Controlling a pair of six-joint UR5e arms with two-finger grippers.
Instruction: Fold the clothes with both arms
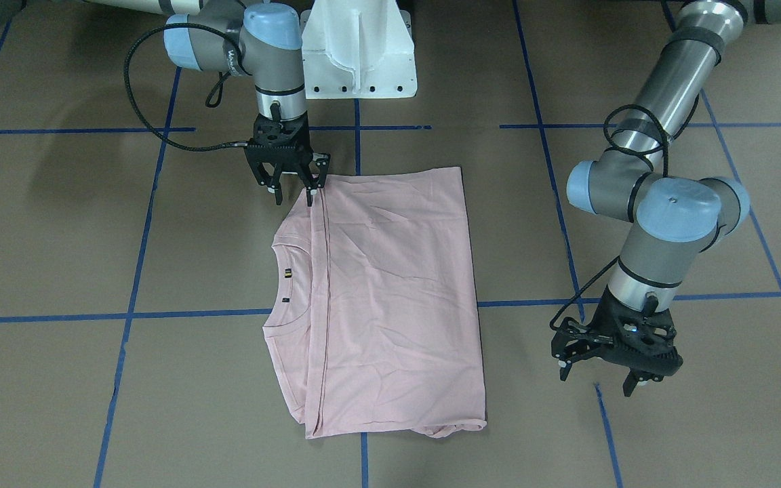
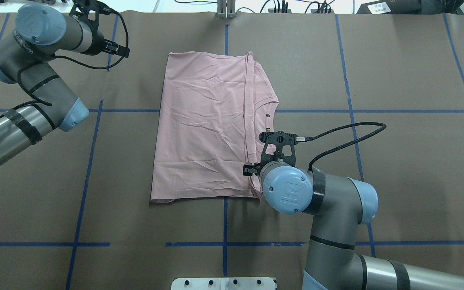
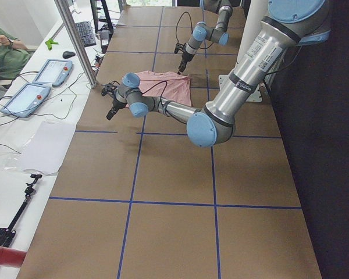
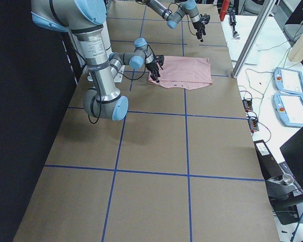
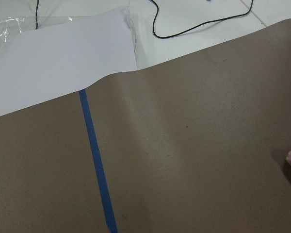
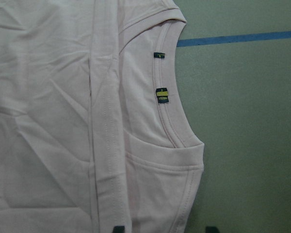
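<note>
The pale pink T-shirt (image 1: pixel 390 291) lies flat on the brown table, folded, with a plain side up and the collar (image 1: pixel 282 271) showing on one side; it also shows in the overhead view (image 2: pixel 204 129). My right gripper (image 1: pixel 293 196) is open at the shirt's corner nearest the robot base, one fingertip (image 1: pixel 310 198) on the shirt's edge. In the right wrist view (image 6: pixel 164 229) its tips straddle the shoulder, near the small collar tags (image 6: pixel 162 94). My left gripper (image 1: pixel 597 379) is open and empty, low over bare table, well apart from the shirt's other side.
The white pedestal base (image 1: pixel 360 47) stands behind the shirt. Blue tape lines (image 1: pixel 194 315) cross the brown table cover. A white sheet (image 5: pixel 63 53) and cables lie past the far table edge. Tablets (image 3: pixel 23 96) and a seated person (image 3: pixel 0 52) are beyond it.
</note>
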